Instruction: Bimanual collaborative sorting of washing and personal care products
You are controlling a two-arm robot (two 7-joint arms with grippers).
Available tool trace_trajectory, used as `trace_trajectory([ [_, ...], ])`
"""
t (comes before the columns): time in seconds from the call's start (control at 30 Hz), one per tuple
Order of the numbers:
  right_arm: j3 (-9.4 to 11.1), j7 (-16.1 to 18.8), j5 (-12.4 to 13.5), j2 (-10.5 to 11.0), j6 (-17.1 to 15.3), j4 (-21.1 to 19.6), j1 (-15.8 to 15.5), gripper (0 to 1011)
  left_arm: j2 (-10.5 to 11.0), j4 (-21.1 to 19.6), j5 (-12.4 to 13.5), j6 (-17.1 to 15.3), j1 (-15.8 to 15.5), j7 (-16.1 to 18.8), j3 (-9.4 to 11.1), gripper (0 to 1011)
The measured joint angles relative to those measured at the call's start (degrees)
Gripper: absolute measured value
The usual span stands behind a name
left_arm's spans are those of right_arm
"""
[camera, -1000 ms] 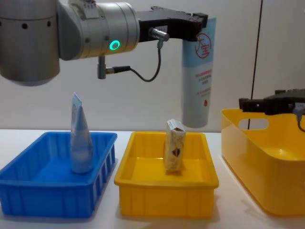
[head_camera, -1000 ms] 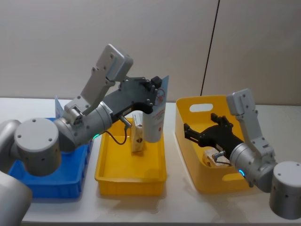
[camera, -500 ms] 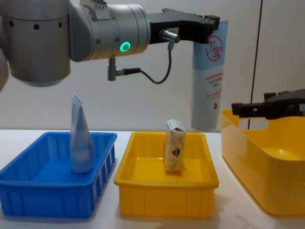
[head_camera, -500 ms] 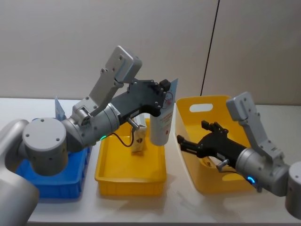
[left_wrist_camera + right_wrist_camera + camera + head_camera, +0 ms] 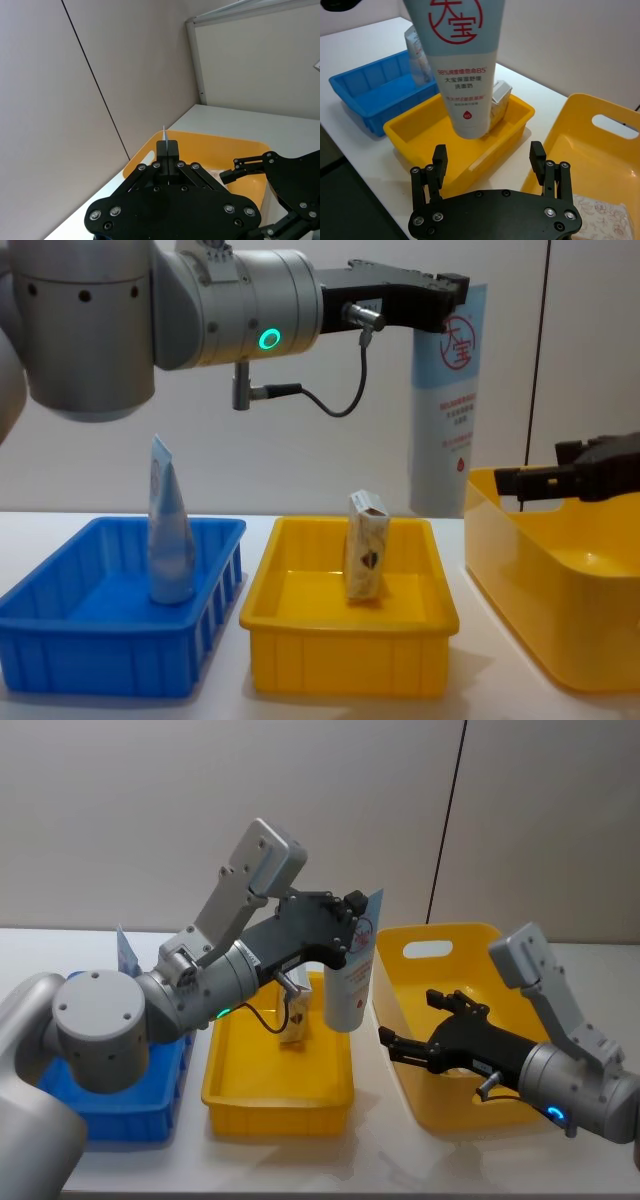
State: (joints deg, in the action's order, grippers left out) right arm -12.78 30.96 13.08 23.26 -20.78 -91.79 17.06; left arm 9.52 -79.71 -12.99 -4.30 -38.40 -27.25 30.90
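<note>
While your left end effector (image 5: 357,923) pinches the flat crimped end of a pale-blue tube (image 5: 349,982), fingers pressed together on the seam, the tube hangs upright in the air, cap end down. Its red ring mark sits high on the body with red text below. From the left wrist you see the fingers (image 5: 172,152) closed on the thin edge of that crimp. The cap end hangs over the right rear corner of the yellow tray (image 5: 280,1105), just beside the left wall of the yellow basket (image 5: 440,935) and not touching either.

Your right end effector (image 5: 410,1018) is spread wide and holds nothing. It hovers at the basket's left wall at about rim height, fingers pointing at the tube and apart from it. From the right wrist the tube's cap end hangs beyond the two spread fingers. A pale patterned packet (image 5: 600,215) lies on the basket floor.

Inside the yellow tray, a cream carton (image 5: 293,1015) with a dark diamond logo stands upright near the back wall. The tray sits mid-table, with the basket toward the right edge of the table (image 5: 180,1175). Toward the left edge you have the blue bin (image 5: 60,1105), where a second pale-blue tube (image 5: 170,530) stands cap end down, crimped end up.
</note>
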Motion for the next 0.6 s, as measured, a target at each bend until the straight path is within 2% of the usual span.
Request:
trace_trajectory([
  [0.33, -1.9, 1.4, -0.3, 0.4, 2.6, 1.3, 1.3, 1004, -0.1, 0.1, -0.1, 0.0, 0.0, -0.1, 0.1, 0],
  [0.6, -4.2, 1.5, -1.7, -0.6, 5.6, 4.2, 3.4, 1004, -0.1, 0.1, -0.1, 0.0, -0.1, -0.1, 0.1, 0],
])
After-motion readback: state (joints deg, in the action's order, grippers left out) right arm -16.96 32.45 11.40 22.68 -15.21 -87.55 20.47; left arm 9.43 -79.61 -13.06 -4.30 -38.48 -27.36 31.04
